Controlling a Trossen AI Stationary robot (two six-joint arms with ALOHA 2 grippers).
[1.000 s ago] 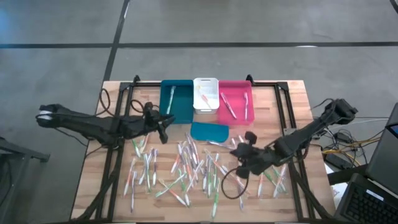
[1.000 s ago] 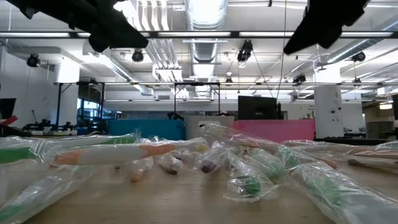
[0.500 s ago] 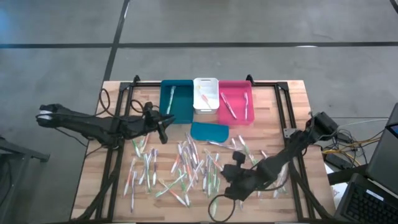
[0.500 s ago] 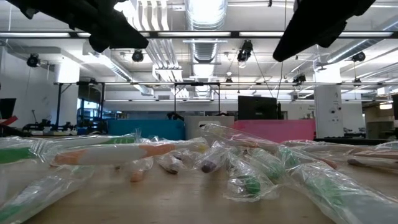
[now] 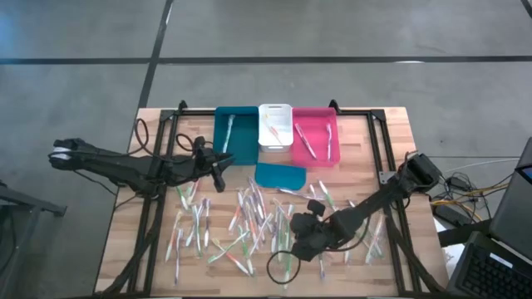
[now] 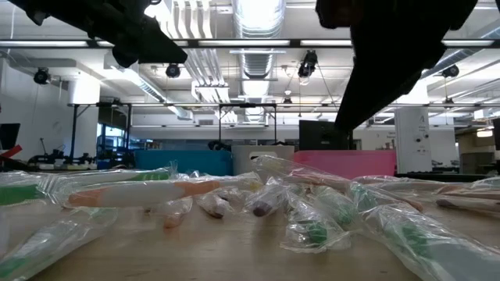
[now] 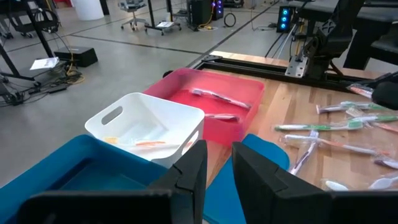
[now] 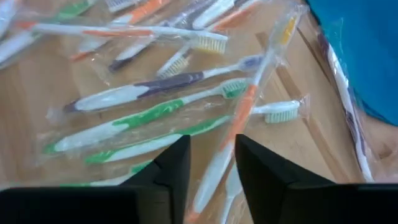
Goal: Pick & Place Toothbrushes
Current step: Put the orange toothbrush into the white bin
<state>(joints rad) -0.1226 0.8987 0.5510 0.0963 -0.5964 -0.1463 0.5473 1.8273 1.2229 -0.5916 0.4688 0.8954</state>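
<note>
Many wrapped toothbrushes point(image 5: 249, 220) lie scattered on the wooden table, white with green, orange, pink or purple accents. My right gripper point(image 5: 293, 235) hangs low over the pile's right part, open and slanting down. In its wrist view an orange-handled toothbrush point(image 8: 235, 130) lies on the table between the two fingers point(image 8: 212, 165); I cannot tell whether they touch it. My left gripper point(image 5: 218, 176) waits above the table near the teal bin's near corner. Its fingers point(image 7: 217, 165) are a little apart with nothing between them.
Three bins stand in a row at the far edge: teal point(image 5: 236, 133), white point(image 5: 275, 126) and pink point(image 5: 315, 135), each holding a toothbrush or two. A flat teal lid-like piece point(image 5: 279, 175) lies just in front of them. A black frame runs along the table's sides.
My right gripper has swung from the table's right side toward the left and near edge, and has come down and tipped more steeply over the pile. The toothbrushes have not moved.
</note>
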